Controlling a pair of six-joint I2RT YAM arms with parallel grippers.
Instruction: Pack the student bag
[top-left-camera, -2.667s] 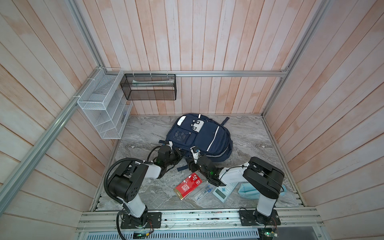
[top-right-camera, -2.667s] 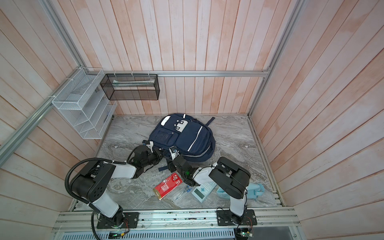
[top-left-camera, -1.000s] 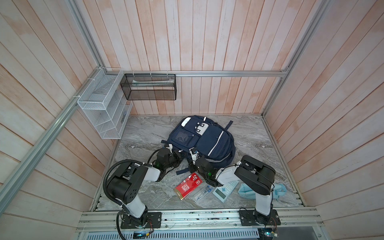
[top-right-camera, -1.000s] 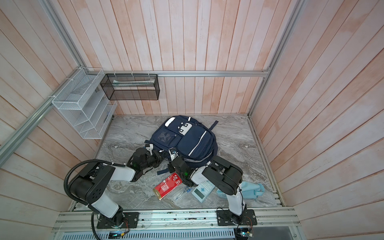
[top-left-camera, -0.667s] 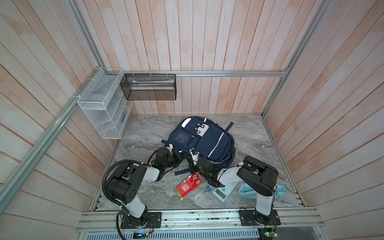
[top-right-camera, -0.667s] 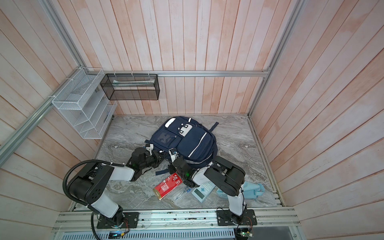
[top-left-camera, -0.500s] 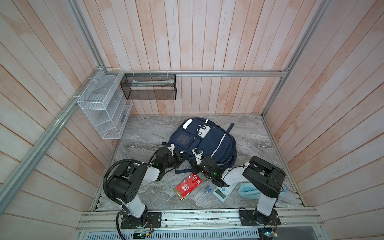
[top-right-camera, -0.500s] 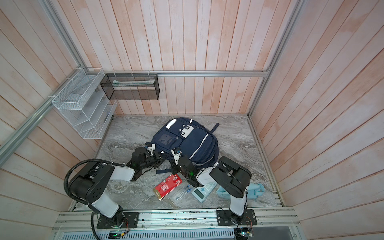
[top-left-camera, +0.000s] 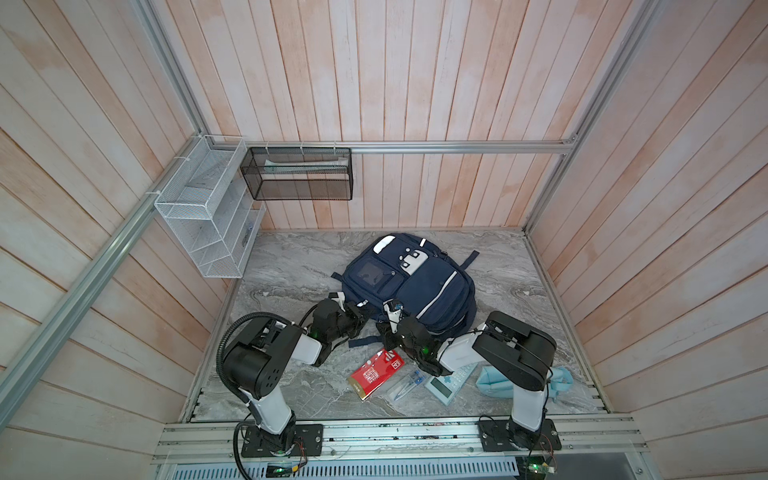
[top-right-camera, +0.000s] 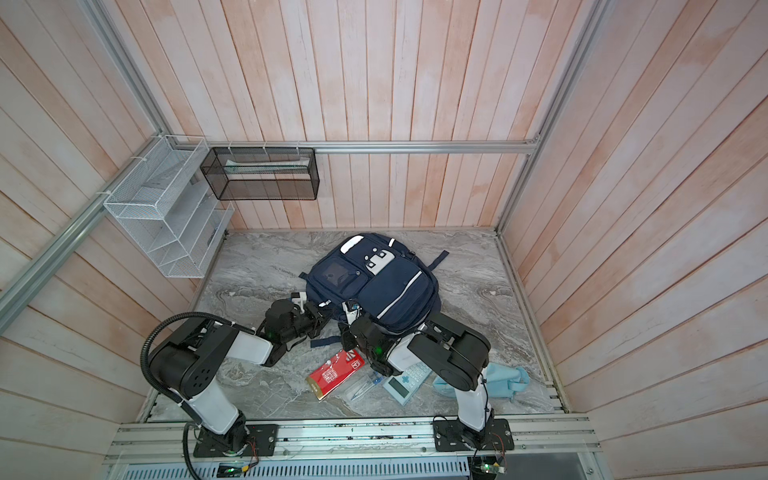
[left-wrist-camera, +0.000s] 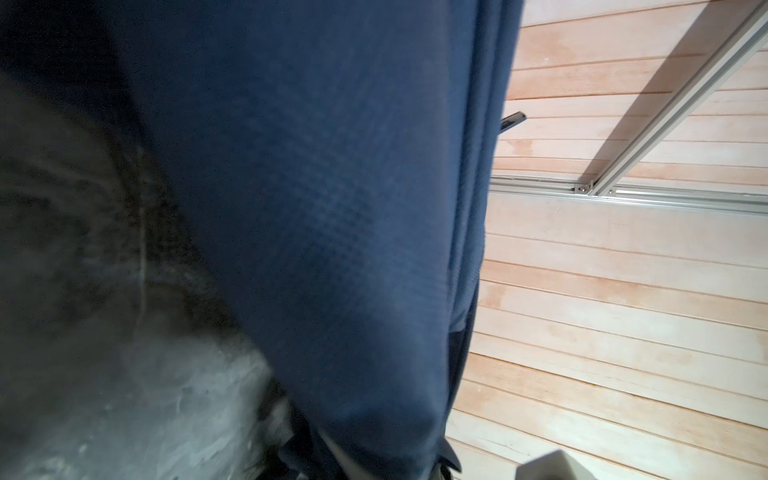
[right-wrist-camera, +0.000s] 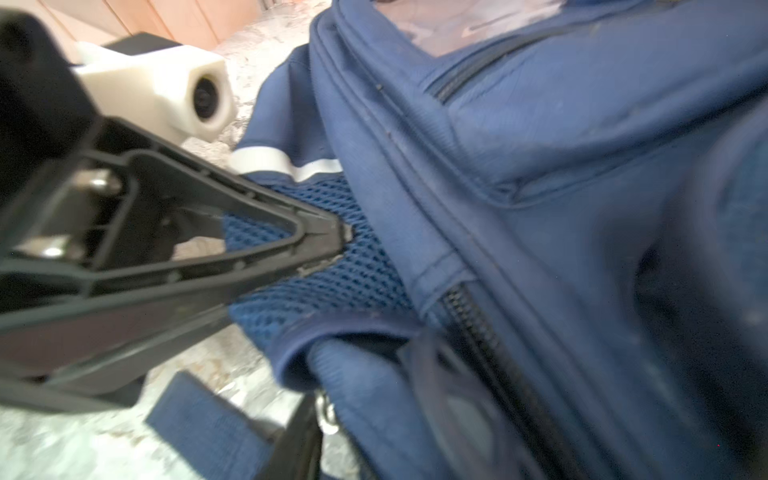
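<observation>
1. My left pincer (right-wrist-camera: 332, 247) is fully closed. Its tips are pinched on the blue mesh side pocket (right-wrist-camera: 353, 282) of the student bag (right-wrist-camera: 540, 199).
2. In the left wrist view the bag's navy fabric (left-wrist-camera: 332, 208) hangs right in front of the lens, with the grey desk (left-wrist-camera: 124, 415) blurred beneath it.
3. In a top view my right pincer (top-left-camera: 391, 315) is against the bag's front side, just beside the left pincer (top-left-camera: 360, 318). It is partly open and closing, and I cannot tell whether it holds anything. Its wrist view shows my left pincer on the blue mesh and a zipper (right-wrist-camera: 478, 316) close by.
4. The student bag (top-left-camera: 432, 286) lies front up in the middle of the desk (top-left-camera: 291, 266), nearer the back edge. Its white patch (top-left-camera: 411, 262) points towards that edge.
5. A navy strap (top-left-camera: 365, 342) lies on the desk just in front of the two pincers.
6. Near the front edge, right of centre, lie a red packet (top-left-camera: 376, 374), a clear pen pack (top-left-camera: 405, 384) and a pale calculator (top-left-camera: 446, 382). A light-blue pouch (top-left-camera: 492, 380) lies towards the front right corner, partly behind my right arm.
7. A white wire rack (top-left-camera: 208, 220) hangs on the left wall and a black mesh basket (top-left-camera: 297, 176) on the back wall.
</observation>
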